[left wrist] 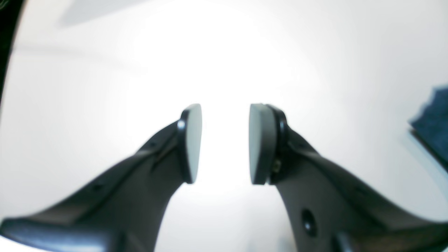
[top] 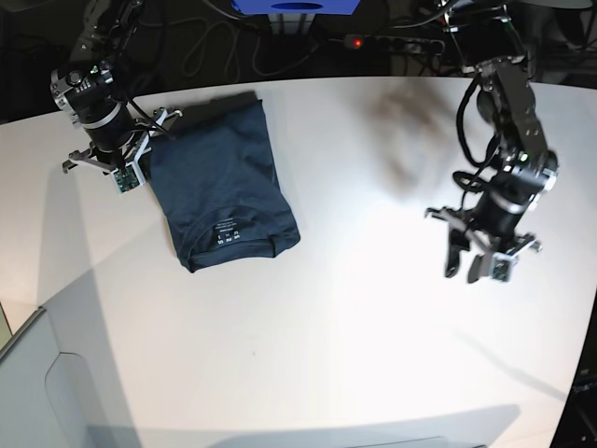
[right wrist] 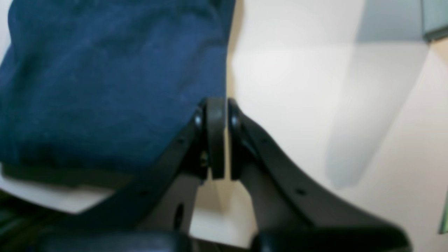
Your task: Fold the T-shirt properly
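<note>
Lying folded on the white tabletop [top: 354, 308] is the plain dark navy-blue cotton T-shirt [top: 224, 191], neckline label up. Right gripper [right wrist: 220, 140] is pinched closed at its edge; can't tell whether cloth is caught. Left gripper [left wrist: 225, 143] hangs well apart, jaws spread, empty.

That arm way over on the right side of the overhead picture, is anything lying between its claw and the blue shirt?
Nothing visible. Only bare white table separates the left gripper, jaws open, from the T-shirt. The right gripper is already at the shirt's edge.
</note>
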Robot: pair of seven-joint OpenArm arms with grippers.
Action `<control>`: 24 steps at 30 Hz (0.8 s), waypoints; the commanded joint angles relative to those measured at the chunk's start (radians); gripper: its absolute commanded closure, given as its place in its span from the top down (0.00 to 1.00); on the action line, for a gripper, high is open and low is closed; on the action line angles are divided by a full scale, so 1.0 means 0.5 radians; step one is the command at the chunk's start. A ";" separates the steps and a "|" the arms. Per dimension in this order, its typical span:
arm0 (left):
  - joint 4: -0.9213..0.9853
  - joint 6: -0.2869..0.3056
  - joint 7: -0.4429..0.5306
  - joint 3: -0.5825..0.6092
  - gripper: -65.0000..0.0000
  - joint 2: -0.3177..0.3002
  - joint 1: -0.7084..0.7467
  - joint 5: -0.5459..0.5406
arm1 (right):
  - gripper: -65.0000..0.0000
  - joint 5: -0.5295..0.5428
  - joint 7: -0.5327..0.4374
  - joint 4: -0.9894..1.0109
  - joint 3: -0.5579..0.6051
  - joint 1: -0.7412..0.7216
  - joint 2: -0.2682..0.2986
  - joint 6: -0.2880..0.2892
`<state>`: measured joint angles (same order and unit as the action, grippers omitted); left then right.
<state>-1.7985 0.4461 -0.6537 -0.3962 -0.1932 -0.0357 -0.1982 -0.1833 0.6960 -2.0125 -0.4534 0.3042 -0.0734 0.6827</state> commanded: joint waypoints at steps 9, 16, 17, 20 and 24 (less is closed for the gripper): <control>-0.023 -0.001 0.011 -0.329 0.33 0.011 0.180 -0.210 | 0.00 0.021 -0.053 0.316 0.000 0.004 -0.005 0.031; -0.026 -0.001 0.011 -0.363 0.33 0.014 0.257 -0.210 | 0.00 0.021 -0.221 0.323 0.003 0.120 -0.005 0.031; -0.023 -0.001 0.008 -0.375 0.33 0.017 0.257 -0.210 | 0.00 0.021 -0.227 0.319 0.003 0.120 -0.005 0.031; -0.023 -0.001 0.008 -0.381 0.33 0.023 0.282 -0.210 | 0.00 0.021 -0.240 0.270 -0.012 0.123 -0.008 0.031; -0.023 -0.001 0.008 -0.378 0.33 0.023 0.288 -0.210 | 0.00 0.024 -0.224 0.095 -0.086 0.154 -0.023 0.031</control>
<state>-1.7916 0.4465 -0.6750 -0.5800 -0.1680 0.1173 -0.2920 -0.1825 0.5983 -1.9450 -0.4931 0.3740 -0.0875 0.6827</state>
